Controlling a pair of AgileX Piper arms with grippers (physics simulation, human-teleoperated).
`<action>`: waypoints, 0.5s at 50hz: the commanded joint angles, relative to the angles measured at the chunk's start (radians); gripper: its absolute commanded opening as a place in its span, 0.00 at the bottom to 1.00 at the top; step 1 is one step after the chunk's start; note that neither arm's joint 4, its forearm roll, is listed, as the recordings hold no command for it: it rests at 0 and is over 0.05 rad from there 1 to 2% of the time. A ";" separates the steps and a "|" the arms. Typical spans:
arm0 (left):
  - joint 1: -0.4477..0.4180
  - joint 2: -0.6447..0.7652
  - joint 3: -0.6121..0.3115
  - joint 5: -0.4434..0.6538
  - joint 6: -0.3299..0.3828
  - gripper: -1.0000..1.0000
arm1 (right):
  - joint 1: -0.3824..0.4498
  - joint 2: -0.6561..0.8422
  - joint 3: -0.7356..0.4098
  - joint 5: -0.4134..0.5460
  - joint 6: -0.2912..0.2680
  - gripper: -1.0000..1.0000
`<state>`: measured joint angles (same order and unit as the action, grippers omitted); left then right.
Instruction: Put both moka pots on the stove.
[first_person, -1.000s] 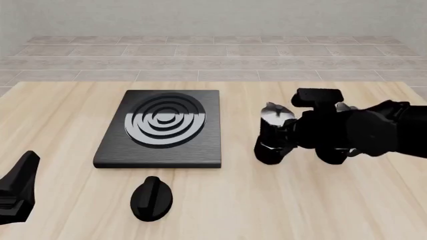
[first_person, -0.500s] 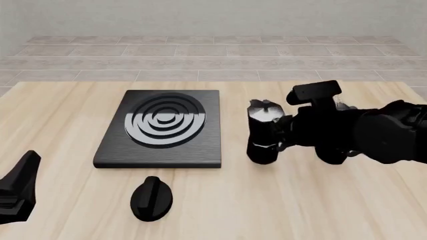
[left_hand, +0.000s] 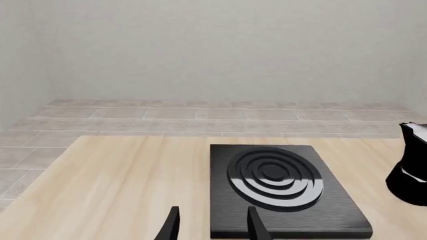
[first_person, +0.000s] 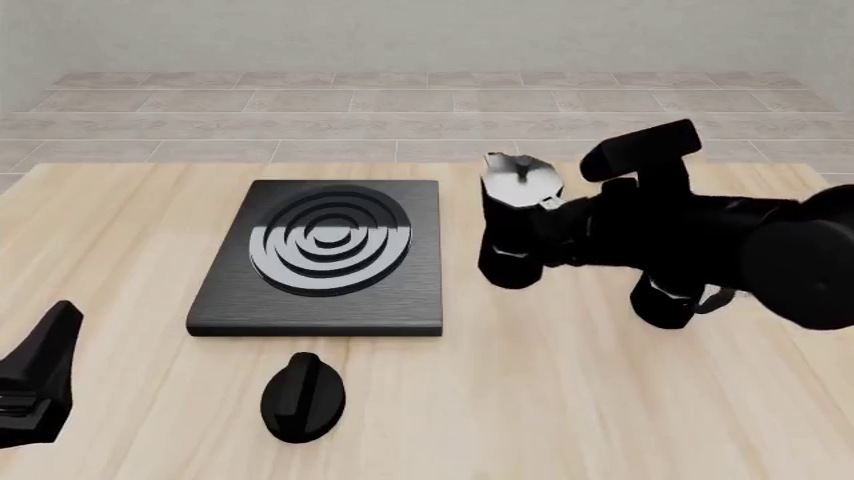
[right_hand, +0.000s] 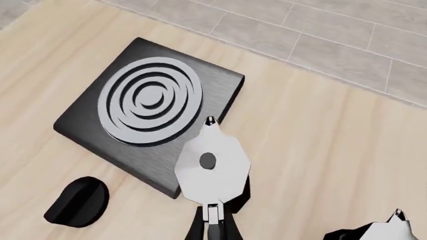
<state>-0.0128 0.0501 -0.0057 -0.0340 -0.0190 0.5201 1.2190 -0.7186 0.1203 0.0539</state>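
Front view gives us the pale wooden surface (first_person: 561, 400) first, with open room on every side of the stove (first_person: 320, 258), a flat black slab lying left of centre, its ring burner facing up. Just off the stove's right edge we see our right arm holding one moka pot (first_person: 518, 222) clear of the surface; its long axis leans a little, lid tipped toward the far left, base nearer us. From the right wrist view, our right jaws (right_hand: 212, 220) sit narrow on that pot's handle, and its silvery lid overlaps the slab's nearest corner. The second moka pot (right_hand: 373, 234) shows only at the frame's corner there. A black oval knob (first_person: 303, 397) lies near the stove's front edge. Our left jaws (left_hand: 210, 225) stand apart, holding nothing, near the surface's left front.
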 joint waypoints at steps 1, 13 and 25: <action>0.000 -0.003 0.000 0.002 0.005 1.00 | 0.023 -0.019 -0.051 -0.034 -0.004 0.00; -0.002 0.000 0.003 -0.004 0.009 1.00 | 0.048 0.054 -0.139 -0.055 -0.009 0.00; -0.002 -0.012 0.003 0.006 0.016 1.00 | 0.074 0.147 -0.231 -0.071 -0.012 0.00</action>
<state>-0.0151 0.0469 -0.0033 -0.0343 -0.0075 0.5751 1.3136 -0.8547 0.0747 0.0423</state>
